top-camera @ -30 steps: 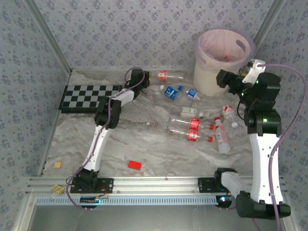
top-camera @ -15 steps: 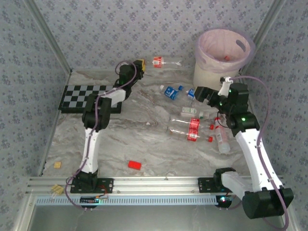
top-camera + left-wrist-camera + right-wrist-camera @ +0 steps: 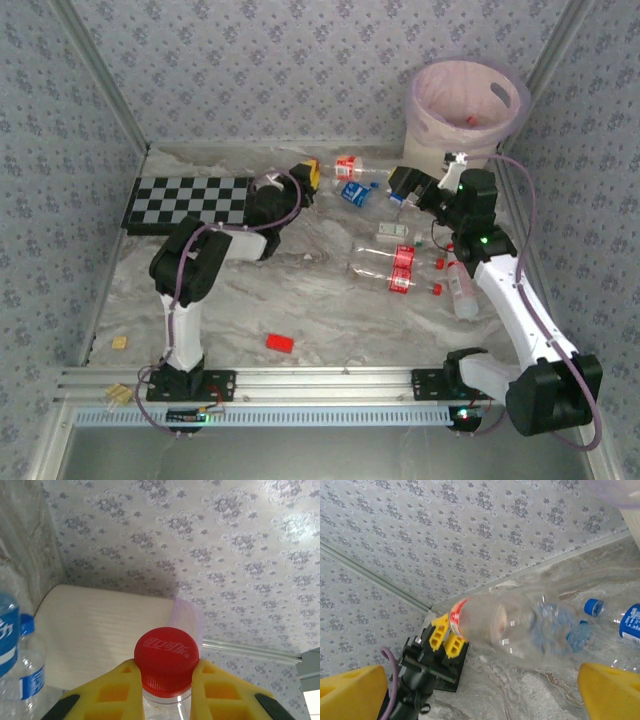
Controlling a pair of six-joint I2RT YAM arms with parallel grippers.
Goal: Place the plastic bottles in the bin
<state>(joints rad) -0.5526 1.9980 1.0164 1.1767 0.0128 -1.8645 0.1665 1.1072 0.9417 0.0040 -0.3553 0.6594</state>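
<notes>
At left of the overhead frame: flat black-and-white chequered mat, matt, not involved. Just right of it, at upper centre, left gripper: pinches, closed on the neck of a small clear plastic bottle with red label and ribbed red cap, thin-walled and glossy, held off the marbled table and lying roughly level. No longer on the table as a second ago, nor up against the wallpaper as half a second ago; swings rightward. Just below: loose blue-labelled bottles. Further right, right gripper: gapes as wide as possible, grasps nothing, has dropped from the upper right to face the bottle's base. Looks like a hand-over in preparation, one bottle nearer disposal. At upper right: tall round cream-white plastic bin, smooth-walled, upright, pale pink liner over the rim, near the open jaws.
</notes>
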